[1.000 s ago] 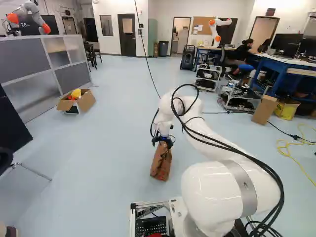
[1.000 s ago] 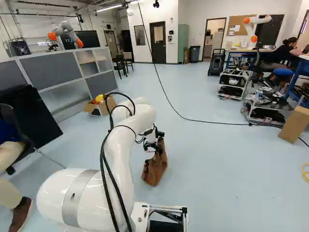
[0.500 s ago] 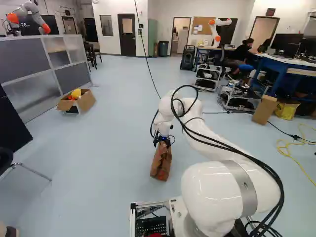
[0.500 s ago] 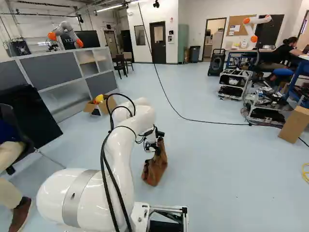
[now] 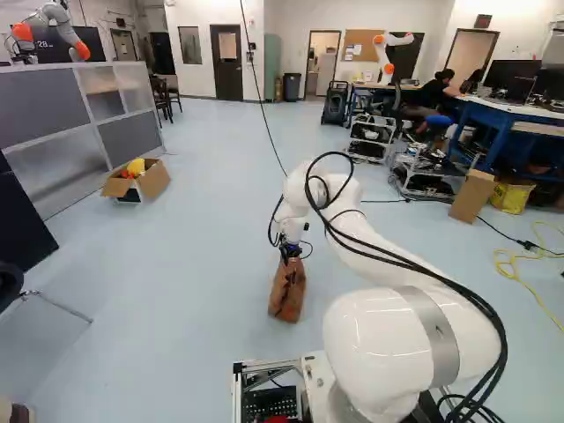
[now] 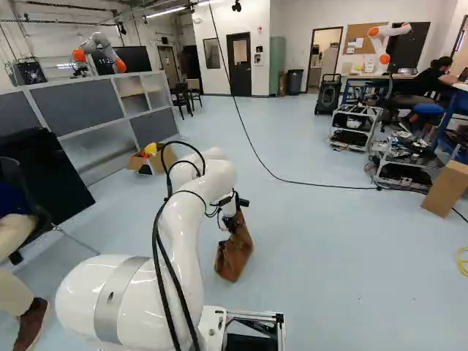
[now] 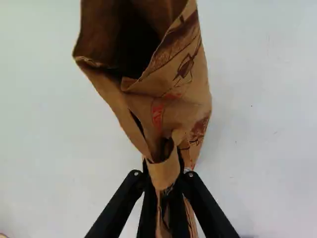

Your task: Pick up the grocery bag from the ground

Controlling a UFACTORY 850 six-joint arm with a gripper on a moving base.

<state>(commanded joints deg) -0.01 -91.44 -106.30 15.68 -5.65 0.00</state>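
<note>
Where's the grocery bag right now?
In the left base view, the bag is left of the arm's large joint, its top pinched in the claw.

Brightly and evenly lit, with a glowing ceiling lamp (image 6: pixel 167 10) at far left. Gleams softly on the white arm (image 5: pixel 374 330), near right in the left base view. Darkens beneath the blue worktop (image 5: pixel 507 109) at far right and deep inside the paper bag (image 7: pixel 185 106). Pales nearly to white across the floor (image 7: pixel 262 124) in the wrist view. Stretches and leans toward the edges in both base views.
</note>
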